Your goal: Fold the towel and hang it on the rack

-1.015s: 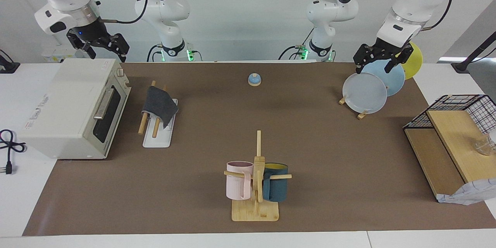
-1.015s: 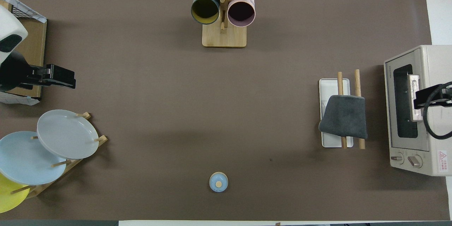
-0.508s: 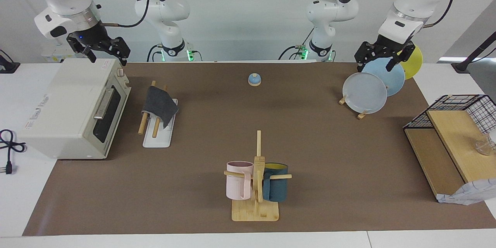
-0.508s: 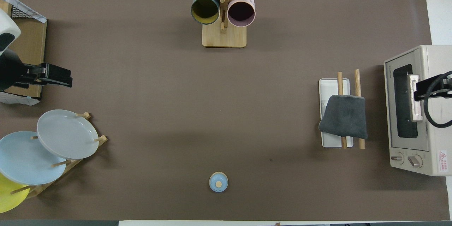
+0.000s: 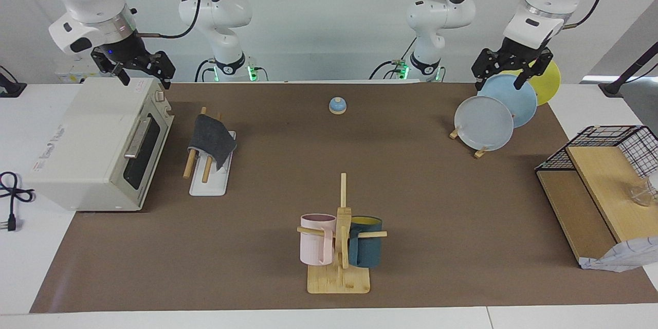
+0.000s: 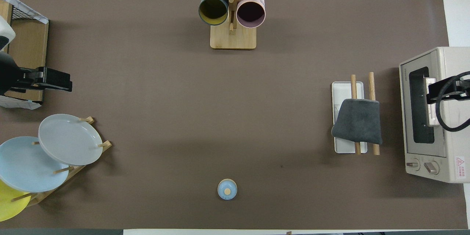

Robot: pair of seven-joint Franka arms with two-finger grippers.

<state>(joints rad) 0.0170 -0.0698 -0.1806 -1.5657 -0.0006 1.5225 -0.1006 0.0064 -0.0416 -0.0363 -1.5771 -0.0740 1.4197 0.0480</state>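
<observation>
- The towel (image 5: 212, 140) lies draped over the rack (image 5: 207, 170), hiding the middle stretch of both rods; only its dark grey face shows, and any fold inside cannot be seen.
- In the overhead view the left gripper (image 6: 55, 83) is cut off at the edge, just its black hand and part of the white wrist showing.
- The right gripper (image 6: 446, 91) is likewise cropped there, with a cable looped across it; it hangs over the toaster oven (image 6: 433, 114).
- The yellow plate (image 5: 546, 80) sits mostly hidden by the blue plate (image 5: 511, 100).
- The white patterned cloth (image 5: 619, 258) runs off the edge.
</observation>
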